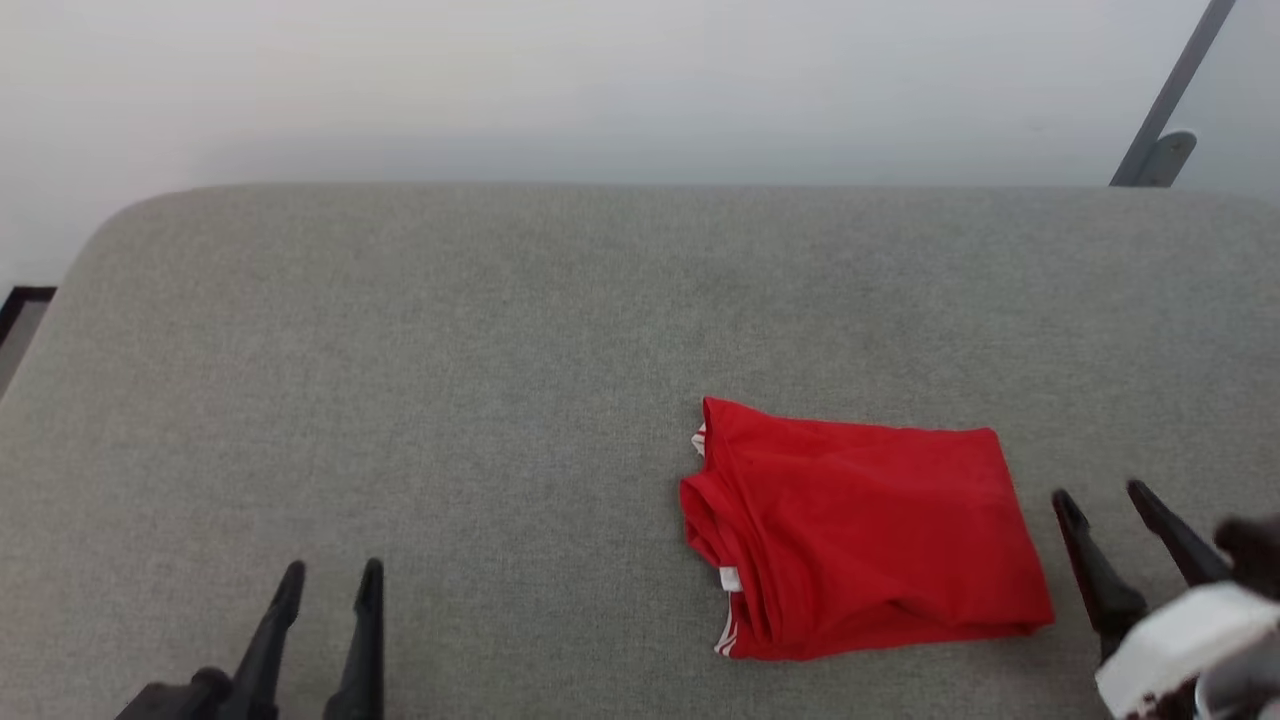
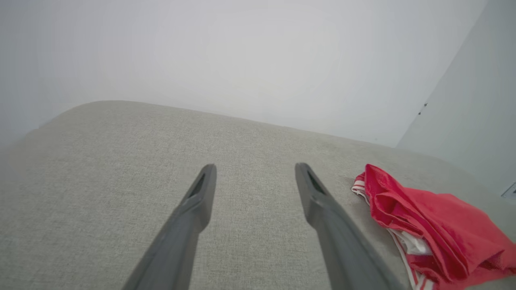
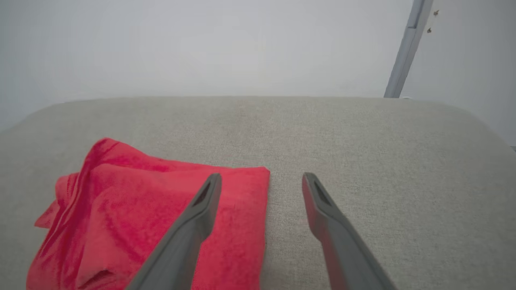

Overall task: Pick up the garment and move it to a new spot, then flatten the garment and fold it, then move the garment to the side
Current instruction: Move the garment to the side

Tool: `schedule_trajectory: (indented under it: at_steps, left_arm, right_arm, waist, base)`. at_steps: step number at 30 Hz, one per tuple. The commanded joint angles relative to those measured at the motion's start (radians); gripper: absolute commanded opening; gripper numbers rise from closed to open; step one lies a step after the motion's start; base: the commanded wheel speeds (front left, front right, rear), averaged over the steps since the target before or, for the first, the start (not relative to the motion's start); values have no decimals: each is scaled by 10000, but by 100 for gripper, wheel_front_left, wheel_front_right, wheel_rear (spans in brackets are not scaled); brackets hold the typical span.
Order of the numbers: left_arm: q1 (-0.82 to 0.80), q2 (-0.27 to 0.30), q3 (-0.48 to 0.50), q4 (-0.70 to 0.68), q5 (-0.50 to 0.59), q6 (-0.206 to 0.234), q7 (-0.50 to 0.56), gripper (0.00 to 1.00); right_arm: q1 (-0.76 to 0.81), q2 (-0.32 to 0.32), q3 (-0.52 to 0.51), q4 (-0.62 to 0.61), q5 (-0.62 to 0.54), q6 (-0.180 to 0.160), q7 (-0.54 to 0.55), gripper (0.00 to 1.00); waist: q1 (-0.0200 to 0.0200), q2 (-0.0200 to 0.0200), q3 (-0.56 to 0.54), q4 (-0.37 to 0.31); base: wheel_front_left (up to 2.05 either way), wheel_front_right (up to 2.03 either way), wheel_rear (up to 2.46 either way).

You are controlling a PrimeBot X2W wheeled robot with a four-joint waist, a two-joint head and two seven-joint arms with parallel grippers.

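Note:
The red garment [image 1: 860, 530] lies folded into a compact rectangle on the grey table [image 1: 450, 400], right of centre, with white-and-red trim peeking out along its left edge. My right gripper [image 1: 1100, 495] hovers open just past the garment's right edge, holding nothing. In the right wrist view the garment [image 3: 153, 213] lies under and left of the open right gripper [image 3: 261, 177]. My left gripper [image 1: 332, 572] stands open near the front left, far from the cloth. The left wrist view has the left gripper [image 2: 254, 167] open over bare cloth surface, with the garment [image 2: 435, 225] off to its right.
A pale wall [image 1: 600, 80] runs behind the table's far rounded edge. A grey metal post [image 1: 1165, 100] leans at the back right. Bare grey surface spreads left of and behind the garment.

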Motion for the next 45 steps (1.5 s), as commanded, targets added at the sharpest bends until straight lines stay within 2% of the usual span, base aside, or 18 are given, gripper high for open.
schedule_trajectory:
  at_steps: [1, 5, 11, 17, 22, 23, 24, 25, 29, 33, 38, 45]
  left_arm:
    - [-206, 22, -70, 28, -39, 8, -43, 100]
    - [-671, 79, -358, 140, -135, 8, -44, 100]
    - [-1318, 18, -647, 272, -388, 8, -44, 100]
    - [-1905, 16, -936, 387, -582, 8, -43, 100]
    - [-2286, 74, -1048, 504, -686, 8, -43, 100]
    - [-2354, 85, -1046, 522, -703, 8, -43, 100]
    - [-2415, 113, -1030, 551, -711, 8, -44, 100]
    - [-2479, 143, -1022, 564, -714, 8, -44, 100]
    - [-2617, 261, -1101, 578, -656, 8, -43, 100]
    - [-2901, 443, -1155, 482, -607, 8, -43, 100]
    - [-3331, 746, -1298, 432, -656, 8, -43, 100]
    - [-4368, 1545, -1801, 97, -823, 8, -43, 100]
  right_arm:
    - [-189, -147, 123, 78, 51, 0, 305, 100]
    - [-935, -1078, 737, 217, 376, 0, 2331, 100]
    - [-1792, -1851, 954, 155, 1341, 0, 4901, 100]
    - [-2244, -1832, 985, 300, 2005, 0, 6935, 100]
    - [-2286, -1543, 897, 324, 1903, -1, 7560, 100]
    - [-2275, -1449, 835, 318, 1904, 0, 7561, 49]
    - [-2243, -1347, 766, 331, 1867, 0, 7568, 29]
    - [-2213, -1295, 736, 313, 1820, 2, 7581, 0]
    - [-2155, -1186, 459, 276, 1714, -4, 7479, 0]
    - [-2211, -1129, -81, 48, 1528, -26, 6803, 0]
    - [-2118, -951, -696, -36, 1336, -23, 6003, 0]
    - [-2071, -777, -2396, 350, 1094, -3, 5056, 0]
  waist:
    - [0, -1, 206, 50]
    - [0, -1, 639, 270]
    - [0, -1, 1334, 663]
    - [0, -1, 2010, 1081]
    - [0, -1, 2385, 1356]
    - [0, -1, 2429, 1376]
    - [0, -1, 2463, 1382]
    - [0, -1, 2483, 1371]
    - [0, -1, 2486, 1211]
    - [0, -1, 2515, 760]
    - [0, -1, 2711, -153]
    - [0, -1, 3431, -1439]
  base:
    - [0, 0, 0]
    - [0, 0, 0]
    - [0, 0, 0]
    - [0, 0, 0]
    - [0, 0, 0]
    - [0, 0, 0]
    - [0, 0, 0]
    - [0, 0, 0]
    - [0, 0, 0]
    - [0, 0, 0]
    - [0, 0, 0]
    - [0, 0, 0]
